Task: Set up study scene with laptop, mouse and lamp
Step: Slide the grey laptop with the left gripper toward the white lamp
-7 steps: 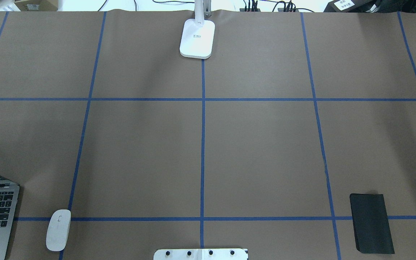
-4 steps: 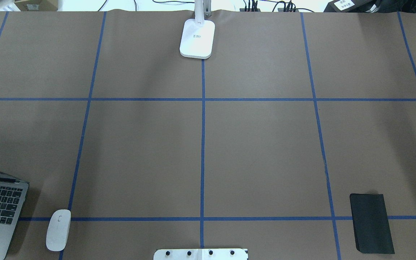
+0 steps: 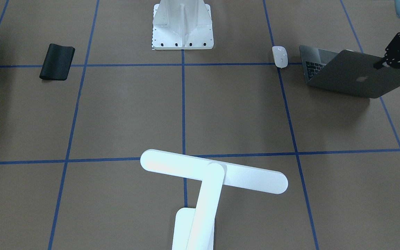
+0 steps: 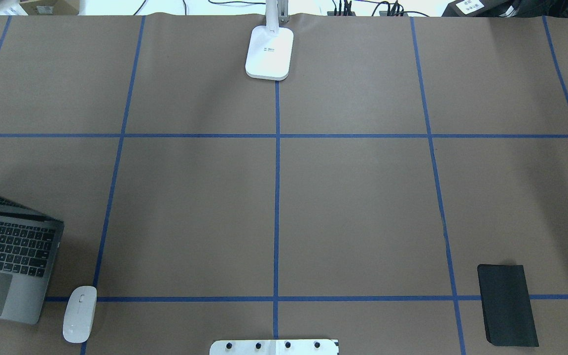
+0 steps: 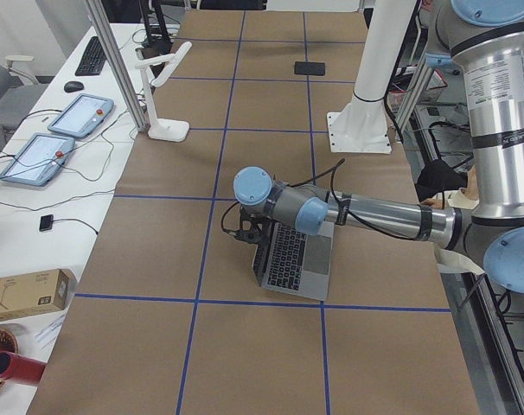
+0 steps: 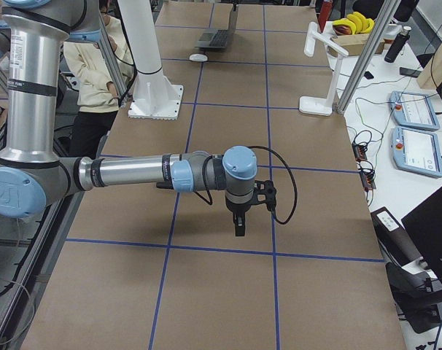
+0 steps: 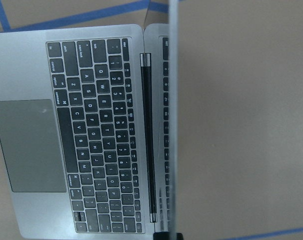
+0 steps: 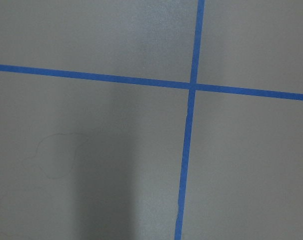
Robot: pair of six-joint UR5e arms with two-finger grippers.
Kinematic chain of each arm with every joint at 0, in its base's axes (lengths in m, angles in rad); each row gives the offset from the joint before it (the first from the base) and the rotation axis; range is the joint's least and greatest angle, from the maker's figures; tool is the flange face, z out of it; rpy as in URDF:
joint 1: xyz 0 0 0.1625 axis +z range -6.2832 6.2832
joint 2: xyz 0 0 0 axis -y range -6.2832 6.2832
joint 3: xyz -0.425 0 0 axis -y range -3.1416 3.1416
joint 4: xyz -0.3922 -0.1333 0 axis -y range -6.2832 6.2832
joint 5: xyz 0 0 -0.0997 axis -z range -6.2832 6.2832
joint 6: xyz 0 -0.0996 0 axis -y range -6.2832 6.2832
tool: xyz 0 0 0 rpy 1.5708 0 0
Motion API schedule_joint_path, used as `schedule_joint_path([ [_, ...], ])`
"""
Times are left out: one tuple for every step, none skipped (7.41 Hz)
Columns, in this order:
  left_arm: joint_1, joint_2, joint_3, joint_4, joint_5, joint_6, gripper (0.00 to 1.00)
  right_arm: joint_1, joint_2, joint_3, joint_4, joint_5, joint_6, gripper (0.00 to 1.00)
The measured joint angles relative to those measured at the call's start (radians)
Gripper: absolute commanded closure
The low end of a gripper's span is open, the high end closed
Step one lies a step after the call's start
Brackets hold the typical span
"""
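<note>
The grey laptop [image 4: 10, 261] stands open at the table's near left, keyboard showing, its lid [image 3: 354, 74] tilted back. My left gripper [image 3: 380, 64] is at the lid's top edge and shut on it; in the left wrist view the lid edge [image 7: 173, 115] runs straight down the frame. The white mouse [image 4: 80, 313] lies just right of the laptop, apart from it. The white lamp [image 4: 269, 52] stands at the far middle edge, its bar head [image 3: 214, 171] level. My right gripper [image 6: 239, 219] hangs over bare table, and I cannot tell whether it is open or shut.
A black mat [image 4: 507, 304] lies at the near right. The white bolted pedestal [image 3: 182, 24] stands at the near middle edge. Blue tape lines [image 8: 191, 85] grid the brown table. A person [image 6: 97, 65] stands behind the robot's base.
The laptop has slid to the right, further into the overhead view and closer to the mouse. Mouse, lamp and black mat have not moved.
</note>
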Motion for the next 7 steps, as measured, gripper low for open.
schedule_joint_path([
  [-0.002,-0.072,-0.001,0.051,-0.001,-0.006,1.00,0.000,-0.011,0.000,0.000,0.000,0.000,0.00],
  [-0.002,-0.156,-0.002,0.112,0.000,-0.015,1.00,0.000,-0.023,0.001,-0.001,0.000,-0.001,0.00],
  [-0.002,-0.248,0.000,0.170,0.002,-0.042,1.00,0.000,-0.032,0.001,-0.003,0.001,-0.001,0.00],
  [0.001,-0.331,0.003,0.203,0.007,-0.091,1.00,0.000,-0.039,0.000,-0.005,0.001,-0.001,0.00],
  [0.015,-0.408,0.006,0.217,0.014,-0.156,1.00,0.000,-0.046,0.000,-0.006,-0.001,-0.002,0.00],
  [0.046,-0.480,0.011,0.223,0.032,-0.228,1.00,0.000,-0.052,0.001,-0.008,-0.005,-0.002,0.00],
  [0.088,-0.554,0.023,0.225,0.063,-0.303,1.00,0.000,-0.055,0.000,-0.009,-0.008,-0.002,0.00],
])
